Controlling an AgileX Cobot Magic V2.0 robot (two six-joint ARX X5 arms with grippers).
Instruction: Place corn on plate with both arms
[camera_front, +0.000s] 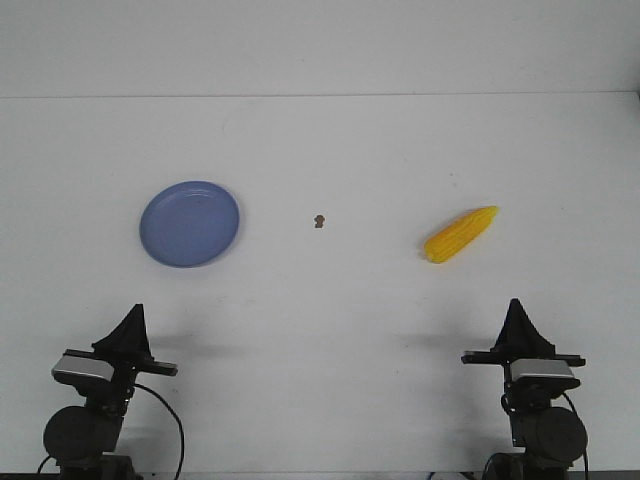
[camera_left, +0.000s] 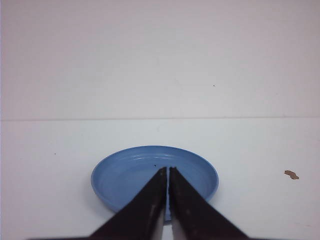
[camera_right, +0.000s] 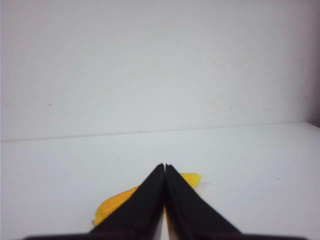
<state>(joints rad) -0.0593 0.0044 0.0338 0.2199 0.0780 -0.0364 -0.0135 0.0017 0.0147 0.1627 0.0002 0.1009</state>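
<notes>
The yellow corn (camera_front: 461, 234) lies on the white table at the right, its thin end pointing up and to the right. The blue plate (camera_front: 189, 223) sits empty at the left. My left gripper (camera_front: 133, 316) is shut, near the front edge, well short of the plate (camera_left: 120, 175). My right gripper (camera_front: 516, 309) is shut too, near the front edge and a little right of the corn. In the right wrist view the corn (camera_right: 112, 204) shows beyond the closed fingers (camera_right: 145, 200), partly hidden by them. Neither gripper holds anything.
A small brown speck (camera_front: 318, 221) lies on the table between plate and corn; it also shows in the left wrist view as a brown speck (camera_left: 291, 174). The table's far edge meets a white wall (camera_front: 320, 45).
</notes>
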